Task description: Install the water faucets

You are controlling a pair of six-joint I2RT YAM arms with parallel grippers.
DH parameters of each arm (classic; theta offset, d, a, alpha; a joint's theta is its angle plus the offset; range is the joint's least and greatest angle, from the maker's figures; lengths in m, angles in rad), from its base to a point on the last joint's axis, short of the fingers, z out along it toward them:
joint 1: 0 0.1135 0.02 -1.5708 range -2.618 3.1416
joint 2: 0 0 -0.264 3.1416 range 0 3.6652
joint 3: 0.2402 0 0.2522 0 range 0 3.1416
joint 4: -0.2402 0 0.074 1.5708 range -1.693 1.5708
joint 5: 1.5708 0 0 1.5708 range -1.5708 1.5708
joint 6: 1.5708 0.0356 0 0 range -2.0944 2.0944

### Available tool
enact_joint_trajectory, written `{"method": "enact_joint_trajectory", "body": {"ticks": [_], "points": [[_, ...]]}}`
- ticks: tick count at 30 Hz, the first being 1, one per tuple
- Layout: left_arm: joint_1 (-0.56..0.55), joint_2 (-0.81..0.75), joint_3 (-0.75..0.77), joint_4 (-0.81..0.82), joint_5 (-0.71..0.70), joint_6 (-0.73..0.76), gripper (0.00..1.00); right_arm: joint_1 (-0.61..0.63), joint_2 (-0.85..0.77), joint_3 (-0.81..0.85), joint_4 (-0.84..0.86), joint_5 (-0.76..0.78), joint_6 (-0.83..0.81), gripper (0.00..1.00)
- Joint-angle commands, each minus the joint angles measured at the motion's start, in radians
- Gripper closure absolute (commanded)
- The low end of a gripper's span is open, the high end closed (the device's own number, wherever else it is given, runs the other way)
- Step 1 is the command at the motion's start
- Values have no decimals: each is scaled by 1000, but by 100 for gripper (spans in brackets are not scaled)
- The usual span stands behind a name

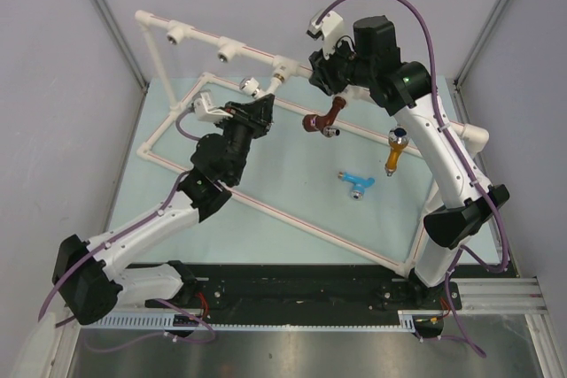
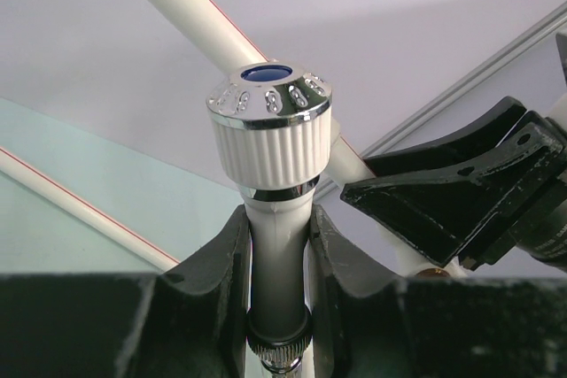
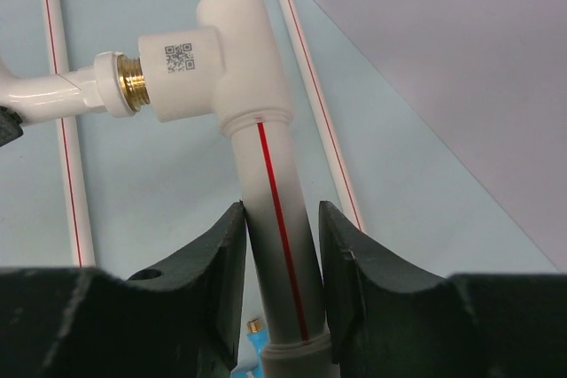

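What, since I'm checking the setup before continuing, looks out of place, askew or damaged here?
Nothing looks damaged or spilled. The blue faucet lies loose on the mat, uninstalled. The white faucet, in the left tool, shows brass thread at the tee socket, so it seems not fully seated.

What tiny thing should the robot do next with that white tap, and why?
Probably the left gripper should twist the white tap further into the tee. It is shut on the tap. Brass thread shows between tap and tee, so the tap looks only partly screwed in. The right gripper clamps the pipe to steady it.
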Motion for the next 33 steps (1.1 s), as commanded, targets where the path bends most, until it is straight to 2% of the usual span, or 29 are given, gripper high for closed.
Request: {"method": "enact_joint_trajectory", "body": {"ticks": [1, 16, 25, 33], "points": [[-3, 69, 47, -14, 83, 137, 100, 30, -2, -12, -39, 0, 81, 100], [-3, 109, 92, -49, 169, 580, 100, 46, -5, -10, -61, -6, 47, 100], [-3, 118, 96, -84, 279, 870, 100, 53, -5, -10, -78, -29, 31, 100], [-3, 123, 127, -207, 367, 1117, 100, 56, -3, -10, -93, -40, 11, 100]]}}
